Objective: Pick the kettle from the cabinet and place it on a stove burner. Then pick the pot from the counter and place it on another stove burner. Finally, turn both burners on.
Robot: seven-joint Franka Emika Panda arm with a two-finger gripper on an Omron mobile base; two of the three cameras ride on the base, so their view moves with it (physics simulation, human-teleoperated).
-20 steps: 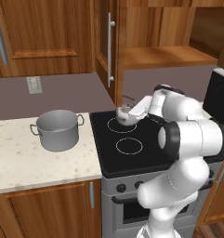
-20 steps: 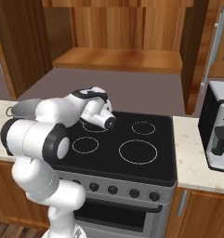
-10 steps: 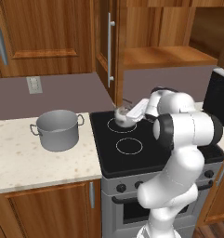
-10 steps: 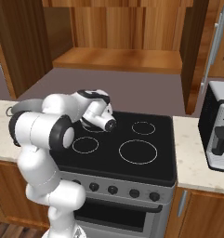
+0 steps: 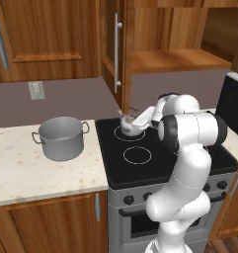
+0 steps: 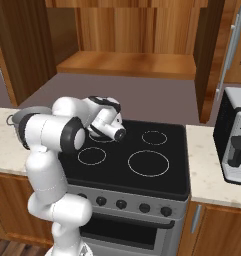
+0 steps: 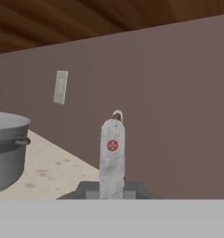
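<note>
The small silver kettle [image 5: 127, 123] sits low over the stove's rear-left burner [image 5: 131, 134]; I cannot tell whether it touches the glass. My gripper [image 5: 135, 118] is shut on its arched handle. In the hand view that grey handle [image 7: 112, 158] stands upright between my fingers [image 7: 88, 189]. The wide grey pot [image 5: 61, 137] stands on the beige counter [image 5: 26, 173] left of the stove, and its rim [image 7: 4, 123] shows at the left of the hand view. The wall cabinet [image 5: 175, 60] above the stove hangs open, its shelf bare.
The black stove top [image 6: 142, 175] has further burner rings [image 6: 148, 163] and a row of knobs [image 6: 121, 204] on its front. A black and silver appliance [image 6: 237, 142] stands on the counter to the right. The open cabinet door [image 5: 115, 49] hangs above the stove's left edge.
The kettle has drifted a little left and down toward the rear-left burner, still in my grip. My elbow has swung up and over the stove.
</note>
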